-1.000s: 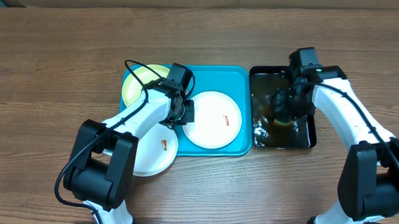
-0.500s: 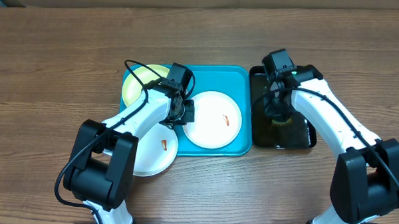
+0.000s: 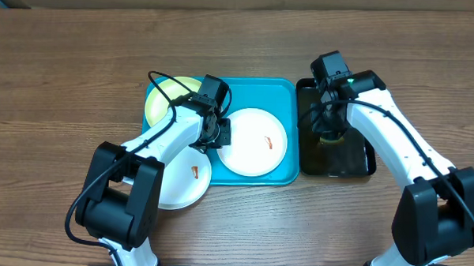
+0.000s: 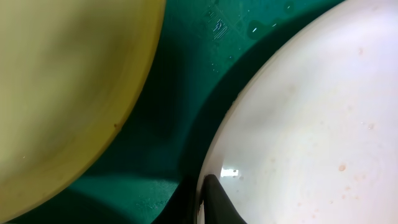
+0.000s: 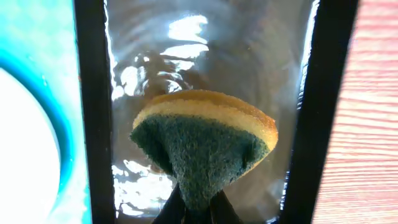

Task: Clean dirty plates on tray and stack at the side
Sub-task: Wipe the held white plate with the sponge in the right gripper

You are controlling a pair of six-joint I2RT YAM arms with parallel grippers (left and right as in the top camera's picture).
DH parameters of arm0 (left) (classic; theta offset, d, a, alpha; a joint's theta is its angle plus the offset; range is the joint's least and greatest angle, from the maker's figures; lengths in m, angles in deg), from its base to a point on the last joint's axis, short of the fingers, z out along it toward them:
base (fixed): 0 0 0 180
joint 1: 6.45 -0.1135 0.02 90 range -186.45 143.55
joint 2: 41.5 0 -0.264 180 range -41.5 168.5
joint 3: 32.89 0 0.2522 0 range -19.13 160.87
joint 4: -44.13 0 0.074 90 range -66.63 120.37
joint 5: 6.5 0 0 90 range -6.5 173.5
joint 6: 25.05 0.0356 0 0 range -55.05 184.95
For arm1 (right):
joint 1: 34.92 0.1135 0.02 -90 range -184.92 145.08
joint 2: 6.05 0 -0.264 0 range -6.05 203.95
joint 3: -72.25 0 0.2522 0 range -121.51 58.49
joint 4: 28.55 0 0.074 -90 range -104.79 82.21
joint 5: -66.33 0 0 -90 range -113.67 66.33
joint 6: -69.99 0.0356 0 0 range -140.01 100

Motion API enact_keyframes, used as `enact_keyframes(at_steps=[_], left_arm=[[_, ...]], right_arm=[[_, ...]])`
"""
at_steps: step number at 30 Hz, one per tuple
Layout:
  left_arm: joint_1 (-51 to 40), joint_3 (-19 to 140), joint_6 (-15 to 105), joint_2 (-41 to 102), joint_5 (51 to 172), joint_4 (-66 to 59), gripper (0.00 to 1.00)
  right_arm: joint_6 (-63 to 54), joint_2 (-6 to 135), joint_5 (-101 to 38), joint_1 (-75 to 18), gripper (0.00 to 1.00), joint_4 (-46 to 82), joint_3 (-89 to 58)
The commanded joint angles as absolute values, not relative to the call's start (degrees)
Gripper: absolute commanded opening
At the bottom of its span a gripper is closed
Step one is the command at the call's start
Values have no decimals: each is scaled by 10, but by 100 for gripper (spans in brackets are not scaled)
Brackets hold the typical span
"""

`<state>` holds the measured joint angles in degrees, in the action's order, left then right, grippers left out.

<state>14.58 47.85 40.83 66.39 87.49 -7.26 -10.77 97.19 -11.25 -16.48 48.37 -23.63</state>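
Cleaning station: a yellow-and-green sponge (image 5: 205,146) is pinched tight by the right gripper (image 5: 194,210) over the black water basin (image 3: 364,157). The left gripper (image 3: 219,134) is set at the rim of a smeared white plate (image 3: 252,143) on the turquoise tray (image 3: 262,88) (its grip cannot be told). A yellow-green plate (image 3: 161,99) is seen at the tray's far left corner, and a second white plate (image 3: 180,178) overlaps its near left corner.

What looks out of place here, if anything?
One smeared white plate lies partly off the tray, overhanging its near-left corner. The yellow-green plate overhangs the tray's left rim. Right hand pinches the sponge over the basin: normal.
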Motion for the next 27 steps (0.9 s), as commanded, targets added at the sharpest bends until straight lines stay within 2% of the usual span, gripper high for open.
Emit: enact_keyframes(at_steps=[1, 5, 7, 11, 20, 27], left_arm=[[149, 473, 400, 669, 863, -73, 8], [149, 472, 397, 669, 862, -73, 9], [149, 472, 395, 669, 863, -72, 4], [149, 472, 391, 669, 858, -72, 4], [149, 472, 361, 669, 846, -73, 4], [149, 472, 362, 669, 846, -75, 4]], right_arm=[[-97, 961, -76, -157, 4, 490, -277], [-106, 961, -126, -146, 4, 492, -284], [-111, 961, -169, -138, 4, 489, -284], [-110, 961, -230, -112, 4, 474, -284], [-84, 971, -182, -33, 4, 404, -255], [-75, 978, -147, -11, 4, 350, -190]])
